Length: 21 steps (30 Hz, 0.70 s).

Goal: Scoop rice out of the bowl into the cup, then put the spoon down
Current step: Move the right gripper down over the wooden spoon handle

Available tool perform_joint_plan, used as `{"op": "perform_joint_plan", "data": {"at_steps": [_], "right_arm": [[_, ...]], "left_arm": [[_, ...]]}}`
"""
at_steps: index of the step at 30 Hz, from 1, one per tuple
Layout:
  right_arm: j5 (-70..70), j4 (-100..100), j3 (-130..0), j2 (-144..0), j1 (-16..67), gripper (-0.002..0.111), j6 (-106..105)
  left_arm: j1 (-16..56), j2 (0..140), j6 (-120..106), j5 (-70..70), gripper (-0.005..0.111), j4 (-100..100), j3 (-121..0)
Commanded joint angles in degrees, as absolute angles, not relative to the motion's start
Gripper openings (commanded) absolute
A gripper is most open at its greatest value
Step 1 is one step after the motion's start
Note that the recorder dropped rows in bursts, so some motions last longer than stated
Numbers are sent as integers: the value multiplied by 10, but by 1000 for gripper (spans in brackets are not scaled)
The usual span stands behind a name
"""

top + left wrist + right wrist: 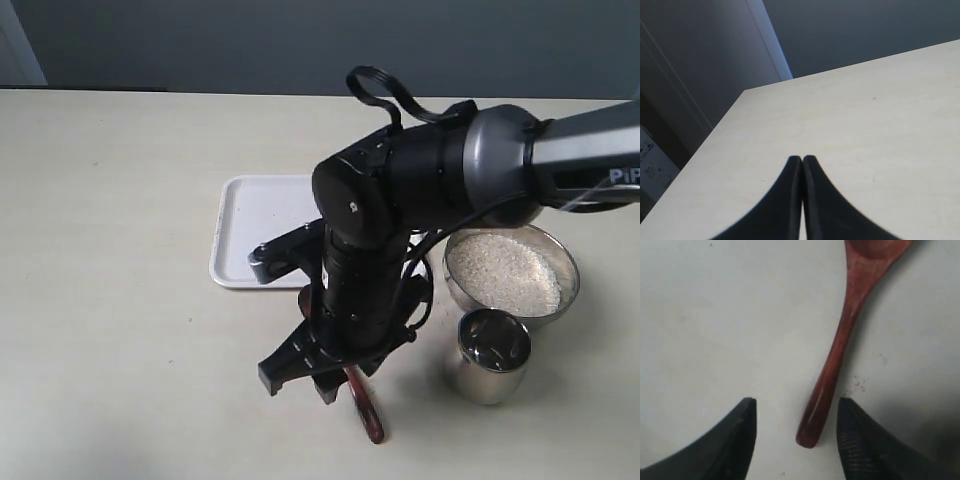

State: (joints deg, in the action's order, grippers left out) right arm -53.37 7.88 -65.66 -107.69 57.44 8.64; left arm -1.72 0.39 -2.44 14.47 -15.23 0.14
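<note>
right gripper: spread, spoon handle end lying free between
left gripper: pressed together
room: bare worktop to the left
writing: "pip" on arm

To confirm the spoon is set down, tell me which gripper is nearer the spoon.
Right. The right gripper hangs open over the spoon at its handle end, a jaw on each side. The left gripper, shut, is elsewhere over the table, with no spoon in its view.

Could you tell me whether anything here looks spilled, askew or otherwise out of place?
Nothing looks spilled or damaged. One mild oddity: the spoon lies on the bare table under the open right gripper, not on the white tray. A few dark specks sit beside its handle.
</note>
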Motion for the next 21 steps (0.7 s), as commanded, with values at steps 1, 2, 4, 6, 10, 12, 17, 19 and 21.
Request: {"op": "perform_joint_plan", "data": {"at_steps": [1,2,4,6,10,12,17,19,21], "right_arm": [[-504,54,-627,-1079,577,49,118],[-494,54,-616,-1079,577,49,120],[-474,55,-593,-1079,577,49,121],[-457,55,-575,-1079,577,49,123],[-427,72,-561,-1079,577,49,123],[-418,73,-561,-1079,577,49,123],[-398,82,-561,-1089,577,49,123],[-399,82,-561,-1096,577,49,123],[-399,81,-561,-1102,577,48,123]], "left_arm": [[-18,7,-20,138,1,-151,0],[-18,7,-20,138,1,-151,0],[-18,7,-20,138,1,-151,0],[-18,7,-20,138,1,-151,0],[-18,7,-20,138,1,-151,0],[-18,7,-20,138,1,-151,0],[-18,7,-20,138,1,-151,0],[-18,7,-20,138,1,-151,0],[-18,7,-20,138,1,-151,0]]}}
